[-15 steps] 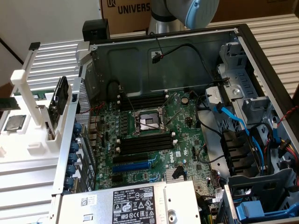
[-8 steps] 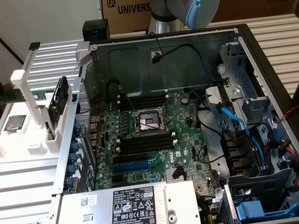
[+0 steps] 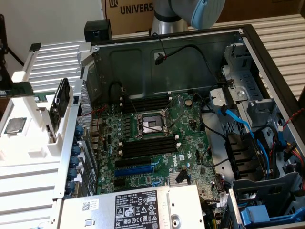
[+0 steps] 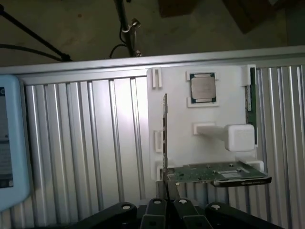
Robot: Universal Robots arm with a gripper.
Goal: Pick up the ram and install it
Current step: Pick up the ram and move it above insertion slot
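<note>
1 arm [image 3: 190,12] high, tool [image 4: 169,210] fingers [image 4: 155,212] close together (nearly touching)

The thin green ram [image 4: 248,109] stands on edge along the white holder [image 4: 178,114].

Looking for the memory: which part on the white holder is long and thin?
The green stick at the edge of the holder, not the square chip or wide card.

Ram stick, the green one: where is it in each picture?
Exterior view: the ram lies at the exterior view's left, on the white holder outside the computer case.
Wrist view: the ram runs along the holder's edge, near the white block.
Shared landmark: the square silver processor chip on the holder.
</note>
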